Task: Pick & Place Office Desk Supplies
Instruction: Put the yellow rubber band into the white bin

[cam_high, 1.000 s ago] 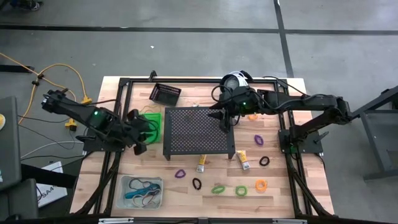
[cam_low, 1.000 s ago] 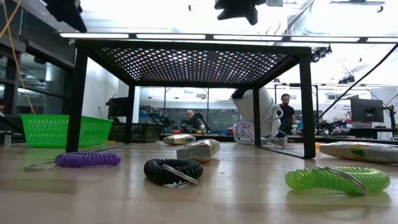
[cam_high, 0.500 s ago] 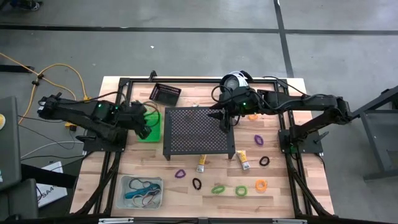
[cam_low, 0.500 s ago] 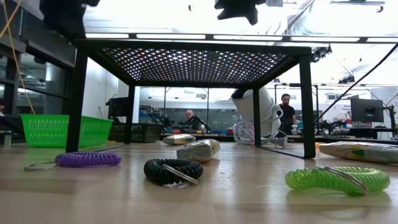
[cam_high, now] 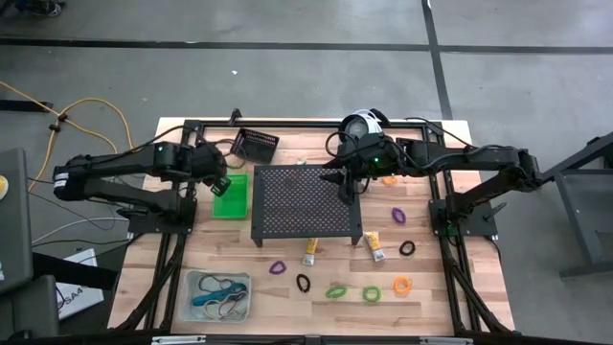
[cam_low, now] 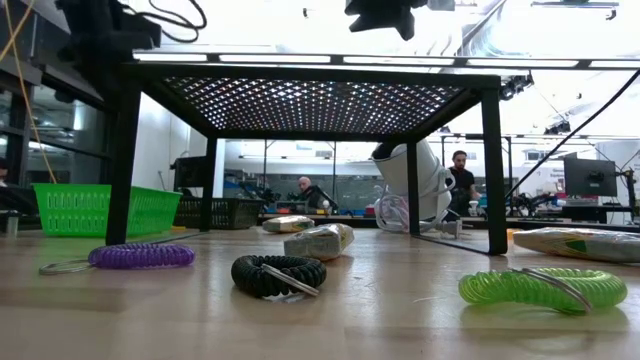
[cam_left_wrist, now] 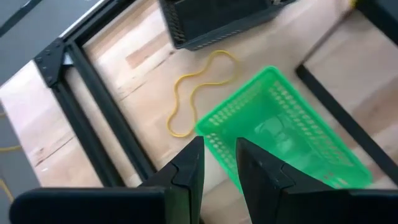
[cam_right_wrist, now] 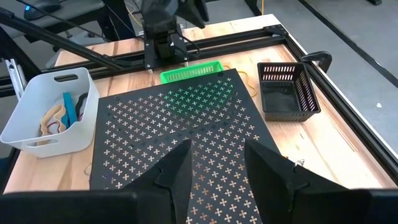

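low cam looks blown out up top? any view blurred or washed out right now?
Low view: ceiling lights glare through the perforated stand, the arms mere silhouettes; purple loop sharp. Left wrist view: green bin slightly motion-blurred. High and right wrist views: evenly lit, no glare.

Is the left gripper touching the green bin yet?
Apart. The left wrist view shows the left gripper empty, slightly open, hovering above the green bin, wood visible between its fingers.
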Controlling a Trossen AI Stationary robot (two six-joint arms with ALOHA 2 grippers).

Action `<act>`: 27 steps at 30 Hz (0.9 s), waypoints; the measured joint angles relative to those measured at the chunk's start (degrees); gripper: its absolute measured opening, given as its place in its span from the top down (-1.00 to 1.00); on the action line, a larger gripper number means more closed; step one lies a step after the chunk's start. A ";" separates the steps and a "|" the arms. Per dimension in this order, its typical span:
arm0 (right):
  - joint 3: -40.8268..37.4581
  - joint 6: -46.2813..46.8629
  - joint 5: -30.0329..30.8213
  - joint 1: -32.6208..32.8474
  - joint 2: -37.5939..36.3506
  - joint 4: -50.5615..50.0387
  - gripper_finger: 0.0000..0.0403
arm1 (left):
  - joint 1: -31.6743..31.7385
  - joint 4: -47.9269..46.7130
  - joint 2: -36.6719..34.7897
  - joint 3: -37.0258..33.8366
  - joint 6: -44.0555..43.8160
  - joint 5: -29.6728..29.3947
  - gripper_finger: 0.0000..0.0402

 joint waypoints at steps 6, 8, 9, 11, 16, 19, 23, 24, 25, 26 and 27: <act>0.00 0.00 -0.02 0.00 0.00 -0.02 0.33 | 12.50 4.09 -0.15 -0.08 10.14 7.29 0.57; 0.00 0.00 -0.02 0.00 0.00 0.00 0.33 | 17.69 5.61 -0.11 -0.08 14.40 11.18 0.57; 0.00 0.00 -0.02 0.00 0.00 0.00 0.33 | 20.38 6.08 0.03 -0.08 16.02 13.26 0.57; 0.00 0.00 -0.02 0.00 0.00 -0.02 0.33 | 25.64 6.70 0.48 -0.08 18.34 16.35 0.57; 0.00 0.00 -0.02 0.00 0.00 0.00 0.33 | 35.14 6.64 4.00 -0.19 20.84 21.02 0.57; 0.00 0.00 -0.02 0.00 0.00 0.00 0.33 | 38.01 7.55 7.33 -0.19 22.80 24.48 0.57; 0.00 0.00 -0.02 0.00 0.00 0.00 0.33 | 39.53 9.49 12.71 -0.20 23.20 25.29 0.57; 0.00 0.00 -0.02 0.00 0.00 0.00 0.33 | 39.66 10.02 13.99 -0.21 23.21 25.30 0.57; 0.00 0.00 -0.02 0.00 0.00 0.00 0.33 | 39.69 10.63 15.14 -0.21 23.23 25.30 0.57; 0.00 0.00 -0.02 0.00 0.00 0.00 0.33 | 39.70 11.07 16.17 -0.21 23.25 25.31 0.57; 0.00 0.00 -0.02 0.00 0.00 0.00 0.33 | 39.70 11.40 17.16 -0.21 23.27 25.33 0.57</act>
